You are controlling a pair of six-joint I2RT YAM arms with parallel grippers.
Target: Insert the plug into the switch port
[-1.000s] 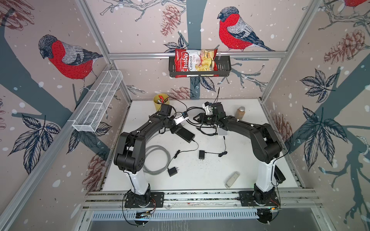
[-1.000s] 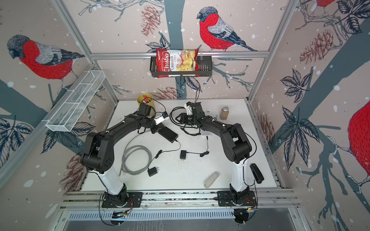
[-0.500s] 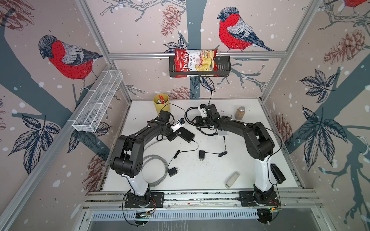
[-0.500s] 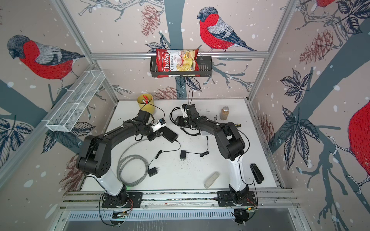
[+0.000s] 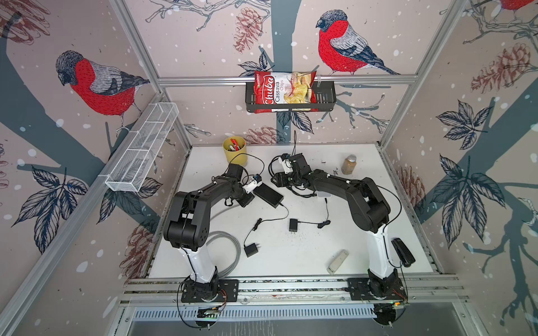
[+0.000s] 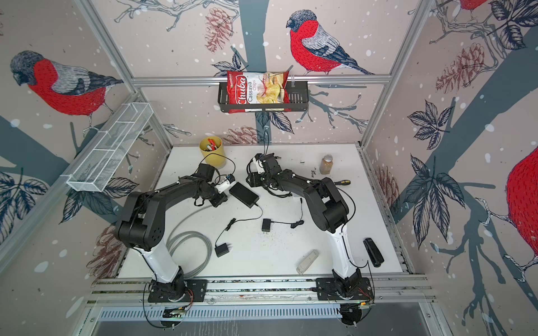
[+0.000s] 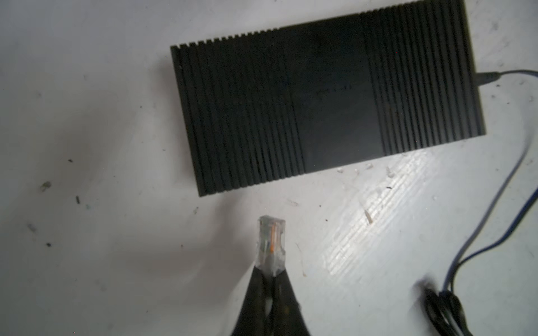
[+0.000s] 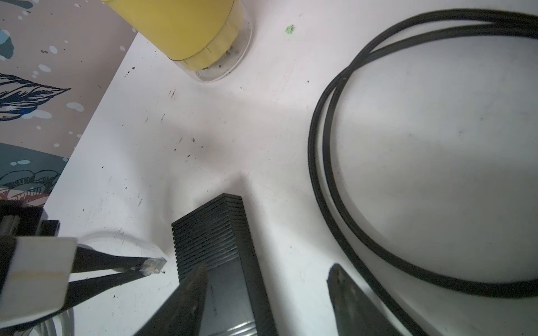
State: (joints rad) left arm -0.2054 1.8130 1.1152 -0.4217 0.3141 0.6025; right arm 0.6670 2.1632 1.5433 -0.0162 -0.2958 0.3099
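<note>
One plug (image 7: 271, 241) in left hand (image 7: 269, 271), beside switch (image 7: 326, 96).

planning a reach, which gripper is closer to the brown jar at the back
Right. The right gripper, by the switch, lies roughly between the jar and the left gripper, which holds the plug farther away.

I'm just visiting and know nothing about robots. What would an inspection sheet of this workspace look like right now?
Surface: white table, speckled with crumbs and scuffs.
Job's things: clear plug facing the black switch, apart from it, not inserted.
Clutter: yellow pen cup, brown jar, stapler, black adapters.
Grippers: left gripper shut on the plug; right gripper open over the switch's end.
Cables: grey cable coiled near the front edge; black cable looped beside the switch.
Surroundings: bird wallpaper, chips bag in a wall basket, wire shelf.
</note>
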